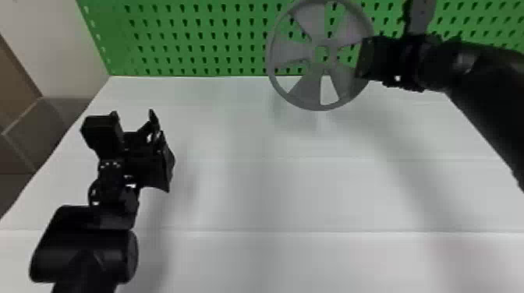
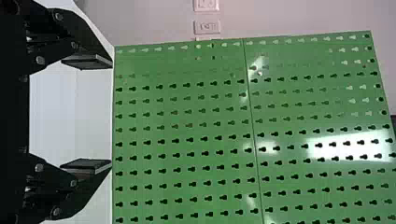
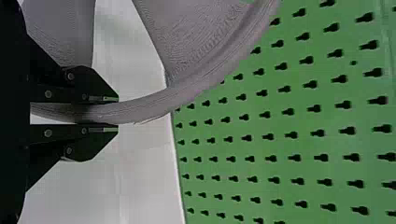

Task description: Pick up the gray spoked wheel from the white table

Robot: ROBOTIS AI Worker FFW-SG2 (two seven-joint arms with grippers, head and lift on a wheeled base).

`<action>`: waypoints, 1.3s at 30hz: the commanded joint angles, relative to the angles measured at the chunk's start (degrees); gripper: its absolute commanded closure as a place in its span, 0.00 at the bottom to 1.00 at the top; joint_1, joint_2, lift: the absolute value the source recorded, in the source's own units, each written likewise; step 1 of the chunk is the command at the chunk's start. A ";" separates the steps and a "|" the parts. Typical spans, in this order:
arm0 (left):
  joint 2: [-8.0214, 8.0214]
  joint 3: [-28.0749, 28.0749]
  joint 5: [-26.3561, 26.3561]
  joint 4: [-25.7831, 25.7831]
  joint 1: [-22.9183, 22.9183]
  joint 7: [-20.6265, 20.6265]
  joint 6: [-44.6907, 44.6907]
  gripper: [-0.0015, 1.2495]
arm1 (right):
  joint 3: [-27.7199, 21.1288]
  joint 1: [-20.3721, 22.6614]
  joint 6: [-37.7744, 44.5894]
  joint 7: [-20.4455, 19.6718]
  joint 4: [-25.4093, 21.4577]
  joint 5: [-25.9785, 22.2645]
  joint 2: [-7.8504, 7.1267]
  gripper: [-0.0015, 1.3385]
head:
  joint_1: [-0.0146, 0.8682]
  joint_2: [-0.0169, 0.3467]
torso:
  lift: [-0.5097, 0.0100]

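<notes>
As R arm (image 1: 487,74) slants fwd, gripper (image 1: 364,58) clamps wheel (image 1: 308,89).

one wheel (image 1: 308,86), two tools (image 1: 133,115), one table (image 1: 273,187)

The wheel (image 1: 308,89) is in the right claw (image 1: 364,58), before the pegboard (image 1: 202,39) behind the table (image 1: 273,187), the left claw (image 1: 134,121) farther left.

Your wheel (image 1: 306,89): plastic-looking, matt gray, fine ridged lines roughening its surface in right wrist view. Green pegboard (image 2: 210,66): smooth, glossy, throwing bright glare at your left wrist camera. Table (image 1: 253,175): smooth, soft sheen. Your left arm's housing (image 1: 74,255): smooth black, low sheen.
</notes>
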 commanded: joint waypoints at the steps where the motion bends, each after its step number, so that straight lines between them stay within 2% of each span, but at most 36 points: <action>1: 0.00 0.17 0.08 -0.16 0.19 0.00 0.00 0.39 | -3.41 1.38 -3.82 0.02 -2.90 2.41 0.34 0.80 | 0.90 0.25 | 0.83; 6: 0.00 0.43 0.16 -0.33 0.28 0.00 0.00 0.39 | -6.48 2.61 -2.94 0.02 -7.21 8.12 0.51 0.80 | 0.90 0.25 | 0.83; 16: 0.00 0.43 0.25 -0.42 0.37 0.00 0.00 0.39 | -6.57 4.11 -5.31 -0.07 -9.93 11.29 0.87 0.81 | 0.90 0.25 | 0.83; 19: 0.00 0.43 0.25 -0.60 0.37 0.00 0.00 0.39 | -7.89 5.86 -5.14 -0.07 -12.48 13.04 1.04 0.81 | 0.90 0.25 | 0.83; 24: 0.00 0.61 0.25 -0.95 0.45 0.00 0.00 0.39 | -12.72 10.87 -5.23 -0.07 -17.84 15.33 2.71 0.81 | 0.90 0.25 | 0.83; 32: 0.00 0.61 0.78 -1.30 0.72 0.00 0.00 0.39 | -18.79 20.63 -7.07 0.02 -27.95 22.45 5.52 0.81 | 0.90 0.25 | 0.83; 36: -0.09 0.43 1.40 -1.39 0.81 0.00 0.00 0.39 | -20.19 24.67 -9.44 0.90 -31.38 27.28 7.19 0.81 | 0.90 0.25 | 0.83; 39: -0.09 0.25 1.57 -1.39 0.72 0.00 0.00 0.39 | -19.93 27.31 -13.14 1.16 -32.43 28.86 7.90 0.81 | 0.90 0.25 | 0.83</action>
